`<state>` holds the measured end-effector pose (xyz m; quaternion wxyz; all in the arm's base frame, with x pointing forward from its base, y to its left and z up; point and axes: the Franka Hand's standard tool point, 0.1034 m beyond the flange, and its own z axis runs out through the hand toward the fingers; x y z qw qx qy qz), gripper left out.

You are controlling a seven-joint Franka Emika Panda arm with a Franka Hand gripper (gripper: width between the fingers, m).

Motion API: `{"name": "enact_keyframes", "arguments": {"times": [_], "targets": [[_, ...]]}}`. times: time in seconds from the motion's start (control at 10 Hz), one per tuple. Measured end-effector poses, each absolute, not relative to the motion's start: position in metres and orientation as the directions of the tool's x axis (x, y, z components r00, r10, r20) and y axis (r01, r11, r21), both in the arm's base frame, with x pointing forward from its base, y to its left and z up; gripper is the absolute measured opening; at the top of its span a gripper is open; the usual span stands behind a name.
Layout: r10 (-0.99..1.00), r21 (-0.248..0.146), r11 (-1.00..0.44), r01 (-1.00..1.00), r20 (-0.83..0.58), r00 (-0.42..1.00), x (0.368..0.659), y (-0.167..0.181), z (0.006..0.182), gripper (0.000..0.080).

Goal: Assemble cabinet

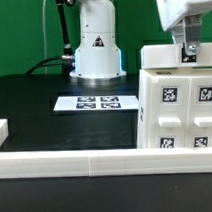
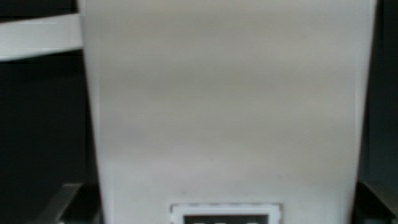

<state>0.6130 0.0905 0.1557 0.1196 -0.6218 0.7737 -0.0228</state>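
The white cabinet stands upright at the exterior view's right, with several black-and-white tags on its front panels. My gripper hangs straight down over its top, with the fingers at the top edge. In the wrist view a white cabinet panel fills almost the whole frame, with part of a tag at the near edge. Dark finger shapes show just outside the panel's sides, so the jaws stand wide apart on either side of it. They press on it.
The marker board lies flat on the black table in front of the robot's white base. A low white border rail runs along the front and up the exterior view's left side.
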Motion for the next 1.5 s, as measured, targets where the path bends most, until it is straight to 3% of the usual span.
{"name": "enact_keyframes", "arguments": {"times": [0.3, 0.5, 0.6, 0.7, 0.8, 1.1, 1.4, 1.5], "targets": [[-0.892, -0.145, 0.431, -0.891, -0.217, -0.396, 0.615, 0.091, 0.156, 0.0561], [-0.882, -0.138, 0.448, -0.883, -0.233, -0.411, 0.615, 0.092, 0.156, 0.0561], [-0.889, -0.141, 0.433, -0.890, -0.231, -0.396, 0.615, 0.093, 0.155, 0.0561], [-0.894, -0.146, 0.423, -0.894, -0.232, -0.384, 0.615, 0.093, 0.158, 0.0713], [-0.899, -0.159, 0.408, -0.899, -0.240, -0.366, 0.617, 0.094, 0.167, 0.0772], [-0.906, -0.191, 0.382, -0.904, -0.271, -0.325, 0.619, 0.096, 0.187, 0.0798], [-0.921, -0.202, 0.340, -0.919, -0.268, -0.282, 0.619, 0.097, 0.186, 0.0797], [-0.954, -0.214, 0.235, -0.948, -0.236, -0.184, 0.618, 0.098, 0.186, 0.0797]]}}
